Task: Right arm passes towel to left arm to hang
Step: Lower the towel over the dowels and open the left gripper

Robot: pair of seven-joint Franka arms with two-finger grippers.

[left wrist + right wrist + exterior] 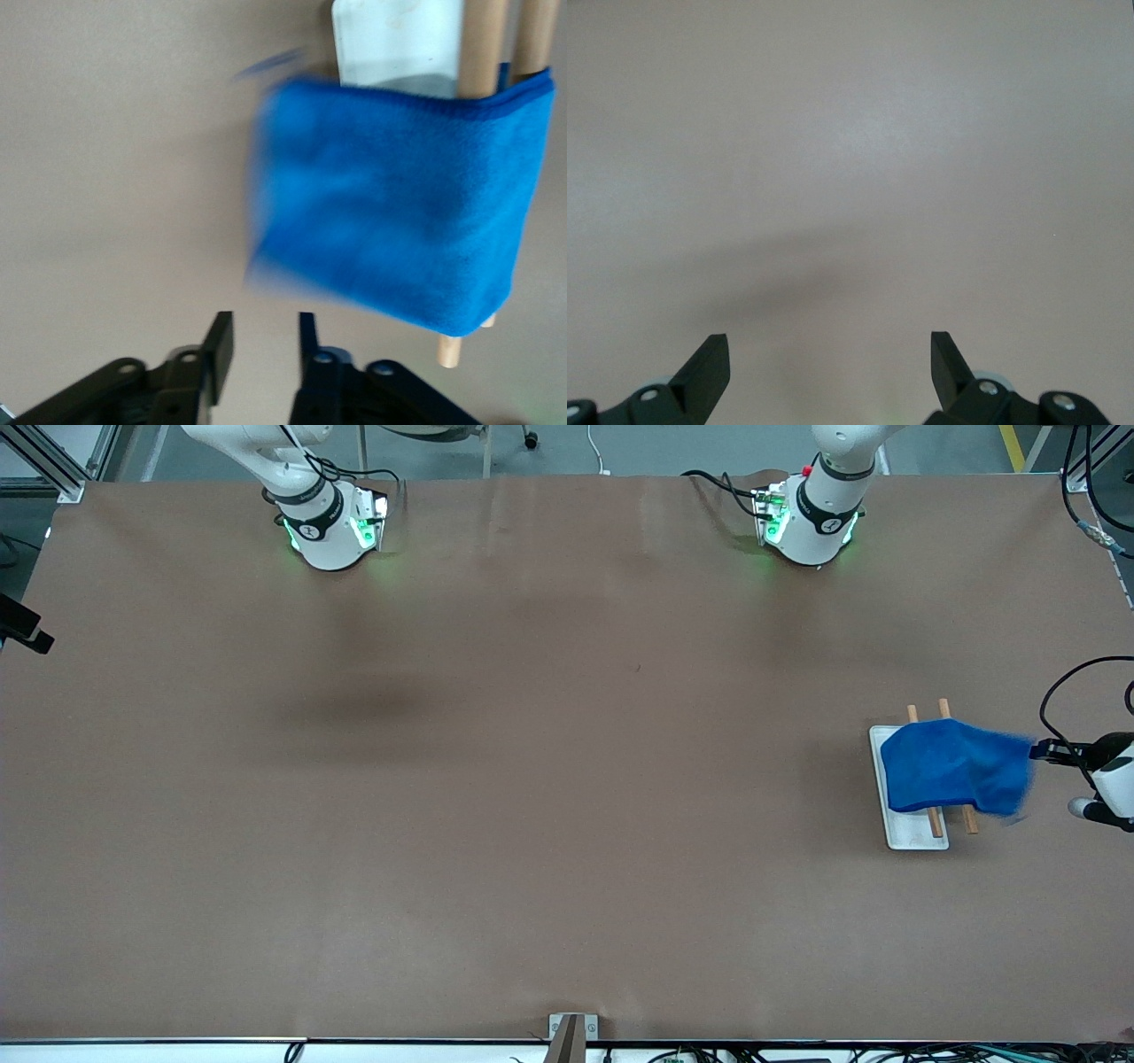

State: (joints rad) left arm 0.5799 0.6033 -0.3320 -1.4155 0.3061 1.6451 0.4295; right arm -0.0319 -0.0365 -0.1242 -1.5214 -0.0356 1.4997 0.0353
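Left claw beside bright blue towel (darker hem), draped over rack.

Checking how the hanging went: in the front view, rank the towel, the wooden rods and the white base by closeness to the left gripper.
1. Towel, draped over the rods, its edge beside the left gripper.
2. Wooden rods, under the towel.
3. White base, on the table, toward the left arm's end.

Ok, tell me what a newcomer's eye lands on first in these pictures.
The bright blue towel stands out first, draped over a rack of two wooden rods on a white base at the left arm's end of the brown table. The left gripper sits just beside the towel, fingers open with nothing between them. The right gripper is open over bare table.
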